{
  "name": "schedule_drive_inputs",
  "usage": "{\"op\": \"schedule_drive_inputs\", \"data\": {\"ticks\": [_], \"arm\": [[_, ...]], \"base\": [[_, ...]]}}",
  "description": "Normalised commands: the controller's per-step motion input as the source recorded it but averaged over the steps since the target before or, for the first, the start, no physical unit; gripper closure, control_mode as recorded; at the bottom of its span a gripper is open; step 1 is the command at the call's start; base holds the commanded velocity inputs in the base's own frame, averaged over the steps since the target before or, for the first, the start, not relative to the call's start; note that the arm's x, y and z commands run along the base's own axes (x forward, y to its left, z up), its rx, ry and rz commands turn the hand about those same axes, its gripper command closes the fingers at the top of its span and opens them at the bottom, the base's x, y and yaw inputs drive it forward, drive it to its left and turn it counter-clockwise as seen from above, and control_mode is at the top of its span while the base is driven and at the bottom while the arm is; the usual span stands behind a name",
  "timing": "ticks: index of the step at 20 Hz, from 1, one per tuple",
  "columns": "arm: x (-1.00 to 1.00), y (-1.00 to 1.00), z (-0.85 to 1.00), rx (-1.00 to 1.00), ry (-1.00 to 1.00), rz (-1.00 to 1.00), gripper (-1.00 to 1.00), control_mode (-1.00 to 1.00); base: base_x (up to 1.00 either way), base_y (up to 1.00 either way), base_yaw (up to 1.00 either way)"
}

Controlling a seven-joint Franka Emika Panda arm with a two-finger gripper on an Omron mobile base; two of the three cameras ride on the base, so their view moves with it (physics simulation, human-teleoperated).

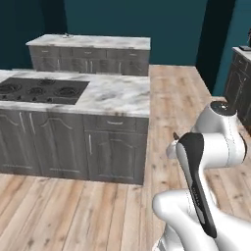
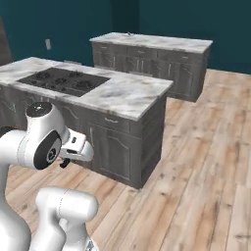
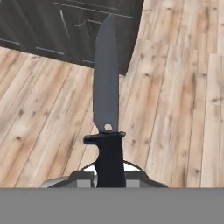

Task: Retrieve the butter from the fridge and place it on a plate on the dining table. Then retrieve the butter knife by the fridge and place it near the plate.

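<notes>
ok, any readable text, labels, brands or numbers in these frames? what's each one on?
None readable.
Knife held in the tool: blade and handle plain, no brand mark.
Stove counter and cabinet fronts: no labels.
Back counter: no labels.
Wall outlet: too small to tell any marking.

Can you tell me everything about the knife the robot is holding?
The butter knife has a dark grey blade with a rounded tip, a small pale rivet near its base, a black cross guard and a black handle. The gripper is shut on the handle, so the blade sticks straight out from the hand, in the air above the wooden floor, pointing toward a dark cabinet.
</notes>
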Motion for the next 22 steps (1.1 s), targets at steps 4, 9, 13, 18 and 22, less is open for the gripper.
{"op": "schedule_drive_inputs", "data": {"ticks": [4,9,13,18,22], "arm": [[0.00,0.00,0.00,0.00,0.00,0.00,1.00,1.00],[0.00,0.00,0.00,0.00,0.00,0.00,1.00,1.00],[0.00,0.00,0.00,0.00,0.00,0.00,1.00,1.00],[0.00,0.00,0.00,0.00,0.00,0.00,1.00,1.00],[0.00,0.00,0.00,0.00,0.00,0.00,1.00,1.00]], "base": [[-0.01,-0.86,-0.64],[0.65,-0.49,-0.37],[1.00,-0.32,-0.17],[1.00,-0.12,-0.01],[1.00,-0.16,0.00]]}}
